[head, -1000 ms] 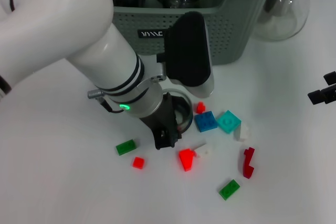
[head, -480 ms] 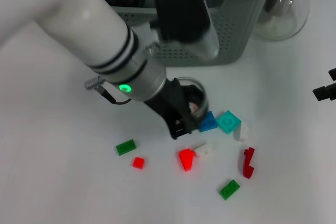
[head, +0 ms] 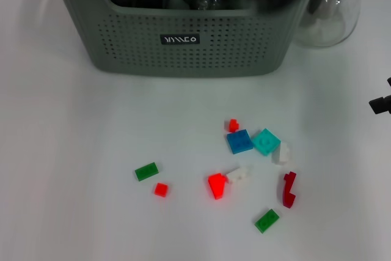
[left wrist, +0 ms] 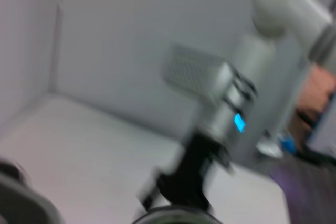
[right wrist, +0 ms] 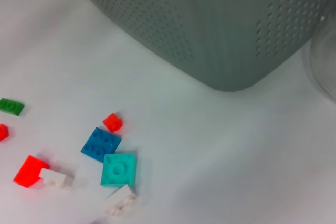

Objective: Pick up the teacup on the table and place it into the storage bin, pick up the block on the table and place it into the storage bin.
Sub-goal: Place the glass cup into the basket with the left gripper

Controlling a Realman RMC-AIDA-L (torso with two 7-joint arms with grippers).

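The large grey-green perforated plastic storage bin [head: 183, 35] sits at twelve o'clock. Small plastic blocks, including a blue square one [head: 239, 142], lie scattered at five o'clock on the white surface [head: 73, 151]. The block step looks next; the right claw [head: 381, 102] waits at three o'clock, open and empty.

You see a plain white table [head: 73, 151] under even, bright light; in the left wrist view, pale grey walls [left wrist: 131, 35] meet at a corner.

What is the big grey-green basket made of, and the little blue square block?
The large grey-green perforated storage bin looks like matte moulded plastic: even rows of punched holes, rounded corners, smooth rim. The small blue square block also looks like hard plastic, slightly glossy, with round studs on top, clearest in the right wrist view. Neither can be confirmed by look alone.
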